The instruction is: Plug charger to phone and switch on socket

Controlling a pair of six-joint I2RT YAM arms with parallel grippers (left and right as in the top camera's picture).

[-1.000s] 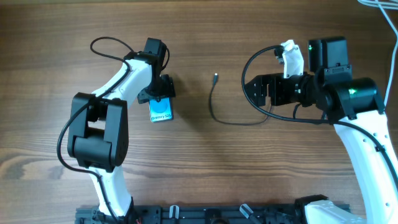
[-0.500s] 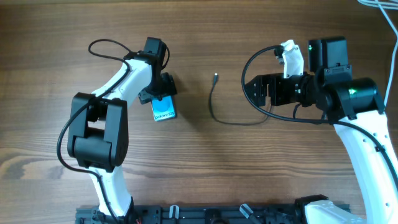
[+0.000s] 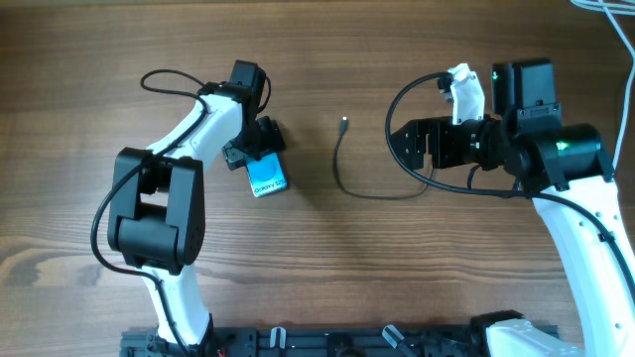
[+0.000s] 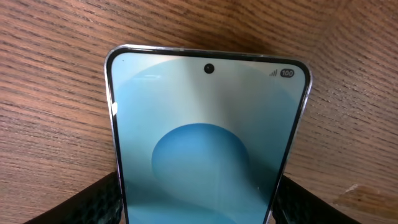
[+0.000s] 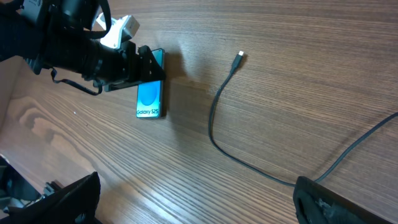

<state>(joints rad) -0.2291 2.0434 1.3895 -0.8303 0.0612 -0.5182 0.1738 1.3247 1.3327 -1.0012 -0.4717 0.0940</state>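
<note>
On the wooden surface (image 3: 317, 258), left of centre: phone (image 3: 267, 176), screen up, seemingly clamped at one end by left tool (image 3: 258, 156). Centre: charger (image 3: 337, 164), lying loose, unplugged. Opposite: right tool (image 3: 399, 144), fingers wide apart, empty.

One phone (image 3: 267, 177), one charger cable (image 3: 335, 164) right of the phone, two grippers, left gripper (image 3: 258, 151) at the phone, right gripper (image 3: 397, 145) far right of the phone, one table (image 3: 317, 288).

1. The left wrist view's bottom edge cuts off the lower half of the phone (image 4: 205, 149) and most of the left fingers (image 4: 93, 200)
2. From overhead, the charger (image 3: 336, 165) has its far end hidden under the right arm (image 3: 466, 144); its tip is too small to read
3. A white cord (image 3: 607, 17) leaves at the top corner
</note>
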